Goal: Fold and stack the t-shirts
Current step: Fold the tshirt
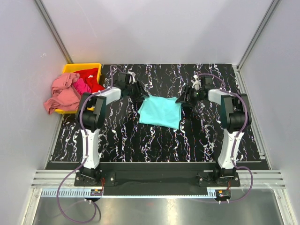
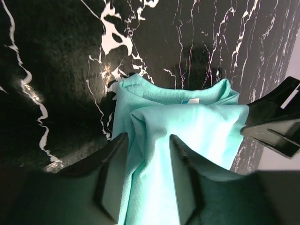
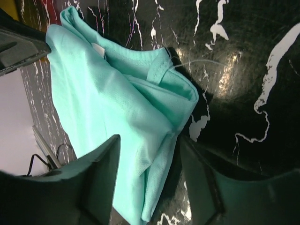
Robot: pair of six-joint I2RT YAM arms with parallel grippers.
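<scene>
One folded, three left.
Teal shirt [image 1: 160,111] lies folded mid-table; left gripper [image 2: 148,138] and right gripper [image 3: 150,140], both open around the cloth, at its far corners; other shirts [image 1: 63,93] in bin [image 1: 70,68].

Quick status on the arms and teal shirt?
Open: left fingers, right fingers, over teal shirt. Shirt folded, flat on table; other shirts at yellow bin. Nothing blocking.

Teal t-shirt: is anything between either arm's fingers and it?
Nothing visible. The teal t-shirt runs between the spread left fingers and likewise between the right fingers; the other shirts lie far left at the yellow bin.
</scene>
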